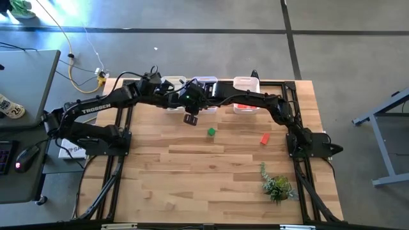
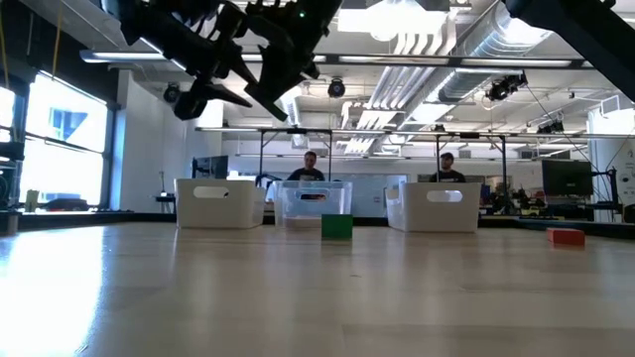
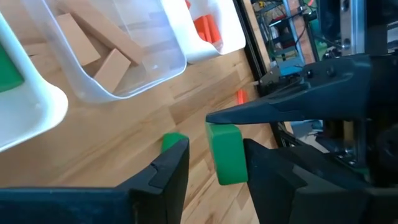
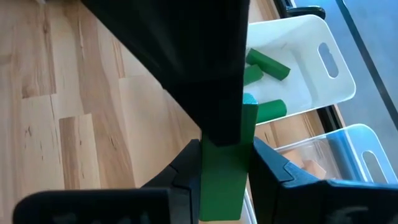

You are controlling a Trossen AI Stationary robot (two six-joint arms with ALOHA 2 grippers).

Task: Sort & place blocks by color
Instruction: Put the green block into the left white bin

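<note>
My right gripper (image 4: 225, 152) is shut on a green bar block (image 4: 221, 183), high above the table in front of the bins. My left gripper (image 3: 216, 149) is open, one finger on each side of the same bar (image 3: 225, 155); a gap shows beside one finger. A green cube (image 1: 211, 132) and a red block (image 1: 264, 138) lie flat on the table. Green blocks (image 4: 267, 65) lie in the white left bin (image 4: 311, 74), tan blocks (image 3: 93, 53) in the clear middle bin (image 3: 155, 68), and red blocks (image 3: 205, 28) in the right white bin (image 1: 246, 89). My right gripper pinches the green bar between its two fingers (image 4: 186, 168), which lie on its two long sides (image 4: 211, 162). The bar is lifted clear of the table and reaches out past the fingertips. Whether my left gripper's fingers touch the bar cannot be told.
Three bins stand in a row along the far edge (image 2: 220, 203), (image 2: 313, 203), (image 2: 437, 206). A leafy plant sprig (image 1: 276, 185) lies near the right near corner. Both arms cross over the far middle of the table. People sit in the room beyond.
</note>
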